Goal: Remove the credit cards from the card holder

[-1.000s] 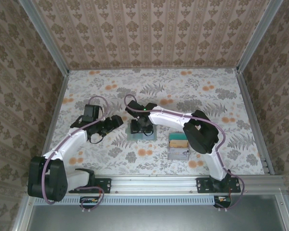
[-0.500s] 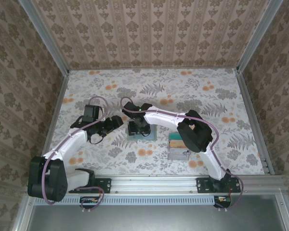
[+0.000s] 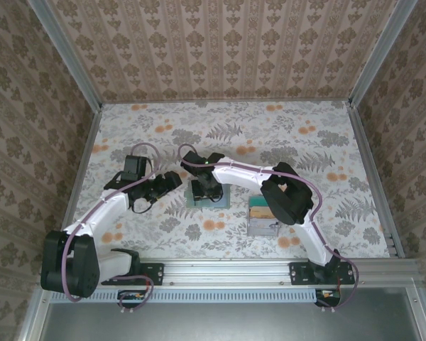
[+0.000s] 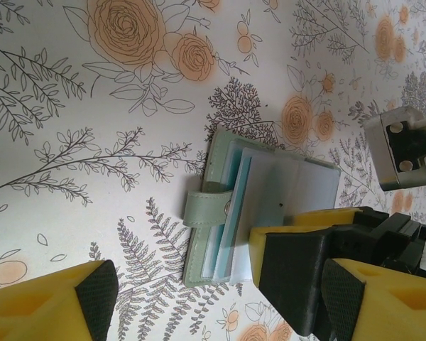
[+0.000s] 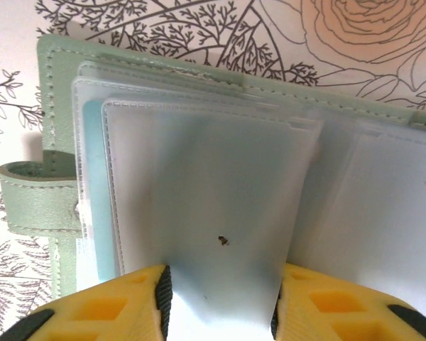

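Right tool [image 5: 220,298] stretched leftward over card holder [image 5: 57,85], astride clear sleeve [image 5: 199,192], left tool [image 4: 216,295] low beside, apart

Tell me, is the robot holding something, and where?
Right fingers straddle a clear sleeve of the card holder; left fingers hold nothing.

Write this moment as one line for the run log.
left claw: open, empty | right claw: astride clear sleeve | card holder: lying open

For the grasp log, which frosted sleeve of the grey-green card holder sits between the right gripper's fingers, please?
The topmost frosted sleeve, bearing a dark speck; the others lie beneath or beside it.
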Robot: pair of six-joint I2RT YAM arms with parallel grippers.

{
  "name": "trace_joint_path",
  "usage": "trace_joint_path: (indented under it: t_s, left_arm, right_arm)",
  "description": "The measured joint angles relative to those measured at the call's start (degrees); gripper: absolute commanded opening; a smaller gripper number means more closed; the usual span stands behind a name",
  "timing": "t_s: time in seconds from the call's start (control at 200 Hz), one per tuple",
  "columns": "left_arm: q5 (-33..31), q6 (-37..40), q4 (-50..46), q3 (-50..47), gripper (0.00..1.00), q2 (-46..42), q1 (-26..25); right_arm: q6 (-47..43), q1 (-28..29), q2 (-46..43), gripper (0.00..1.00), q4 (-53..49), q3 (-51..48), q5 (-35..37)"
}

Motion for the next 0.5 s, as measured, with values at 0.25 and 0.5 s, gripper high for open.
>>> trace_joint_path:
  t_s: [0.25, 0.5]
  left_arm:
    - [0.02, -0.02, 0.00, -0.02, 0.80, 0.00, 0.00]
    - [0.04, -0.02, 0.02, -0.02, 0.80, 0.00, 0.00]
  right_arm:
    - [0.33, -0.33, -2.47, 0.46, 0.68, -3.23, 1.77]
    - [0.42, -0.72, -4.72, 0.49, -0.66, -3.93, 4.79]
